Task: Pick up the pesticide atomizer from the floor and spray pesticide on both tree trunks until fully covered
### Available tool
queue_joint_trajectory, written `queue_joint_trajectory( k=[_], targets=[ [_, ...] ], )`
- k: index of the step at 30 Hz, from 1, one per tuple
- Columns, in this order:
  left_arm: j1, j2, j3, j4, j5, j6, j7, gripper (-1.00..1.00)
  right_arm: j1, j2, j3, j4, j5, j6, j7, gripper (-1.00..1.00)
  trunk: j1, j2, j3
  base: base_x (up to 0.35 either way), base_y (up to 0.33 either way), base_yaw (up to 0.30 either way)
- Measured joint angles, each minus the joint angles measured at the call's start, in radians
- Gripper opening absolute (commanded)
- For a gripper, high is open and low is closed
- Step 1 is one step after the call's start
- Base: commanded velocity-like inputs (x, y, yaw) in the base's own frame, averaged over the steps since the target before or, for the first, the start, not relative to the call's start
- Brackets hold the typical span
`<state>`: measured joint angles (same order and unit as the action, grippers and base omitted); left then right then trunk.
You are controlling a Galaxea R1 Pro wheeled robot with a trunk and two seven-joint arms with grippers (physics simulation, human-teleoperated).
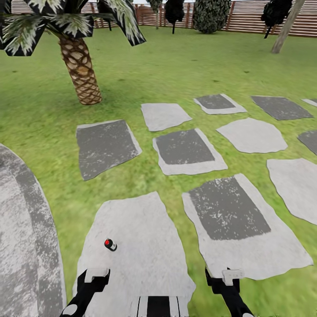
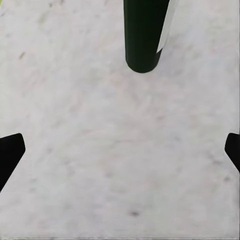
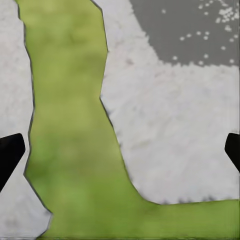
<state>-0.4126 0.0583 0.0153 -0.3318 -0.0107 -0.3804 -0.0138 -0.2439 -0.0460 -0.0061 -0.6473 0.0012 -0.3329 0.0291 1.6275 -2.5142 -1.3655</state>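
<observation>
the garden lawn spreads wide, closed at the far side by the slatted wooden fence. a scaly palm stands near on the left; a leaning pale trunk and dark shrubs sit well back by the fence, too far to judge as the trees to spray. flat paving stones cross the grass, and the nearest pale slab lies right under the robot.

on that slab stands the pesticide atomizer, small, dark-bodied with a red end. it stands upright, red end up. it sits just ahead of the left tool and a little to its inner side, well apart from the right tool, so the left arm looks the nearer one for the pick-up.

the left wrist view shows what the head view cannot: a dark green cylinder with a white strip, likely the atomizer, standing ahead of the wide-spread fingertips, nothing between them. the right wrist view shows grass and stone past its own wide-apart fingertips.
</observation>
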Motion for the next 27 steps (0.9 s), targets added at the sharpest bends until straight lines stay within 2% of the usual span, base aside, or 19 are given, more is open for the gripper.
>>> queue_joint_trajectory(
  k=[3,16,27],
  targets=[
    [0.0,0.0,0.0,0.0,-0.001,0.0,0.0,1.0,0.0,0.0,0.0,0.0,0.0,0.0,0.0,1.0,0.001,-0.001,-0.013,0.0,0.0,0.0],
    [0.003,0.0,-0.002,-0.001,-0.001,-0.005,0.0,1.0,0.0,0.0,0.0,0.0,0.0,0.0,0.0,1.0,0.001,-0.001,-0.026,0.008,0.0,0.0],
    [0.003,0.0,0.005,-0.001,0.002,-0.005,0.0,1.0,0.0,0.0,0.0,0.0,0.0,0.0,0.0,1.0,0.001,-0.001,-0.027,0.22,0.0,0.0]
  ],
)
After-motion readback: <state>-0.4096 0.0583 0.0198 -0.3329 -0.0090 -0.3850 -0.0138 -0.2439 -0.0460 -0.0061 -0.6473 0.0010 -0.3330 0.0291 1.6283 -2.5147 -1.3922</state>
